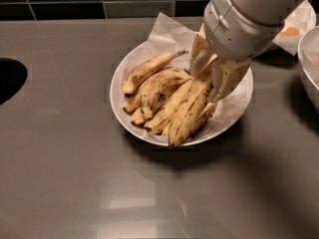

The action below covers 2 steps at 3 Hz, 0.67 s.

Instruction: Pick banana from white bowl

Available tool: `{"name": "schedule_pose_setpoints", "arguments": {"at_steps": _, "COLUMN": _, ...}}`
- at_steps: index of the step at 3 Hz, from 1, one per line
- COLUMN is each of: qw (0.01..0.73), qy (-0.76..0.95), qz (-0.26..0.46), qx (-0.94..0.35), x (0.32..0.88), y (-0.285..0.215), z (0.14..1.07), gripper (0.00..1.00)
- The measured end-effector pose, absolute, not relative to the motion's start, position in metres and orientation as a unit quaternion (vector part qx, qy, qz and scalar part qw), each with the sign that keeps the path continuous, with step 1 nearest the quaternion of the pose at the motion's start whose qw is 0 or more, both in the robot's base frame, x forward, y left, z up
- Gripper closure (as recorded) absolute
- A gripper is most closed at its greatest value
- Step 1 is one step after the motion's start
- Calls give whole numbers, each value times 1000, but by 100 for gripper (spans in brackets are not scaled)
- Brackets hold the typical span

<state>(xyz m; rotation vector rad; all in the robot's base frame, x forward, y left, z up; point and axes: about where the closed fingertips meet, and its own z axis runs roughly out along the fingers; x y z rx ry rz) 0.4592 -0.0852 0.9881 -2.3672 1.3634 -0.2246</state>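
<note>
– End effector (pixel 208 82) is down at the far right side of the white bowl (pixel 115 91), right over the upper ends of the heap. I cannot tell from my screen whether it is open or clamped on anything.

– Where is the one you want?

– The banana (pixel 185 114), the long straight one, lies on the right of the pile, inside the bowl. Its far end is between the fingers of the end effector. It touches its neighbours on both sides, and a curved mottled banana (pixel 158 86) lies just left of them.

– So what worries you?

– Mostly the crowding. The fruit is packed touching, so I judge a grasp could catch two ends at once. It could also pinch only the tip and let the banana slip out on the lift. Ripe skin is soft, and too hard a squeeze could split it.

– And the bowl?

– The crinkled paper (pixel 167 31) lining it looks loose, so it could be caught and dragged up with the fruit. A sideways pull could also slide the bowl across the tabletop (pixel 75 178) toward the second bowl (pixel 310 63) at the right edge, which stands near. I would lift straight up, and slowly.
</note>
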Motion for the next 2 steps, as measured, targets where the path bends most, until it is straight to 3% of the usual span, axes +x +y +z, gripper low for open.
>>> {"name": "schedule_pose_setpoints", "arguments": {"at_steps": 2, "qw": 185, "qy": 495, "qz": -120, "qx": -841, "x": 455, "y": -67, "z": 1045, "gripper": 100}}
